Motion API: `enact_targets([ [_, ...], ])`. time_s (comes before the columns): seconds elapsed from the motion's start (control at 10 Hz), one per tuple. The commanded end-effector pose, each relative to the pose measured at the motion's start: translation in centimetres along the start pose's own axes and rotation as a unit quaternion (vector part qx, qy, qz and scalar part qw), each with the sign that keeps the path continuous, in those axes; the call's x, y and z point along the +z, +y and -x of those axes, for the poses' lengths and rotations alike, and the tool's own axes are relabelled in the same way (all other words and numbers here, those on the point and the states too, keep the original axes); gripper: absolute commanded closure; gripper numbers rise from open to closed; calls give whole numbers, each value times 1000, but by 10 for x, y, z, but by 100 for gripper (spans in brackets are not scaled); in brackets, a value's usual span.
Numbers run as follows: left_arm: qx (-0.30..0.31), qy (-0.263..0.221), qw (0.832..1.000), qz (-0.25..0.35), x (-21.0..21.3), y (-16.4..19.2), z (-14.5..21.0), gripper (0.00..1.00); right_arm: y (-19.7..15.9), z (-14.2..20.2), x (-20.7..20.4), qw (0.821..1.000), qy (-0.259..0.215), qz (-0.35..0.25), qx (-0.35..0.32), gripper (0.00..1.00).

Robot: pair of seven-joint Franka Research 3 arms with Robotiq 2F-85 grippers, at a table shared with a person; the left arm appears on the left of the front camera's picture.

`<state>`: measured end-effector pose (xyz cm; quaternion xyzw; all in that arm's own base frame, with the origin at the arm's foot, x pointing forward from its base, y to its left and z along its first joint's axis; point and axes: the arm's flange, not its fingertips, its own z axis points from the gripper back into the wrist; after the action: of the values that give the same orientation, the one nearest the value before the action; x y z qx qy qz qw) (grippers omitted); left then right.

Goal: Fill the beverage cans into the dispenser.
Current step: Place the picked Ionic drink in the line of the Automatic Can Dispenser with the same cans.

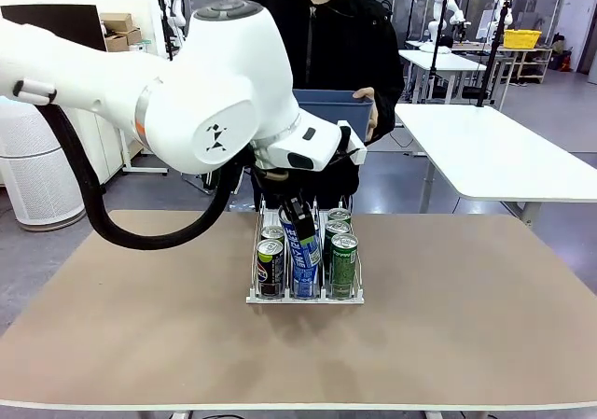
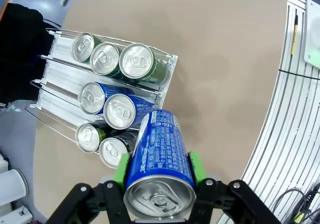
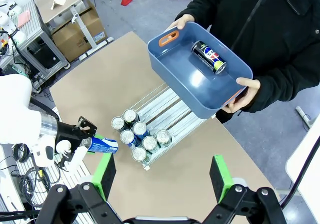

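My left gripper (image 1: 298, 225) (image 2: 157, 166) is shut on a blue-and-white beverage can (image 1: 304, 256) (image 2: 161, 159), held tilted at the near end of the dispenser (image 1: 303, 299) (image 2: 60, 79), in line with its middle lane. The dispenser holds several cans: green ones (image 2: 136, 63) in one outer lane, blue ones (image 2: 120, 111) in the middle, dark ones (image 2: 89, 136) in the other. My right gripper (image 3: 162, 179) hangs open high above the table, with the dispenser (image 3: 170, 112) and the left gripper (image 3: 80, 143) below it.
A person at the far side holds a blue plastic bin (image 1: 331, 111) (image 3: 195, 84) in both hands above the table's far edge. A black can (image 3: 209, 57) lies in it. Bare tabletop (image 1: 466, 326) surrounds the dispenser.
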<state>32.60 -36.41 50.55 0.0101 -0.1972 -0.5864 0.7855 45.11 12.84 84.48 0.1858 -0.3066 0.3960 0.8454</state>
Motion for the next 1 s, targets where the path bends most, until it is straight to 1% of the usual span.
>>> enact_targets([
  [0.0,29,-5,1000,1,-17,-1,-3,43,1,0,1,1000,1,-1,1,0],
  [0.4,73,-10,997,2,-43,2,-2,43,1,0,1,1000,1,-1,1,0],
  [0.7,88,14,996,-25,-60,8,-3,43,1,0,1,1000,1,-1,1,0],
  [0.9,98,17,995,-23,-72,13,-3,43,1,0,1,1000,1,-1,1,0],
])
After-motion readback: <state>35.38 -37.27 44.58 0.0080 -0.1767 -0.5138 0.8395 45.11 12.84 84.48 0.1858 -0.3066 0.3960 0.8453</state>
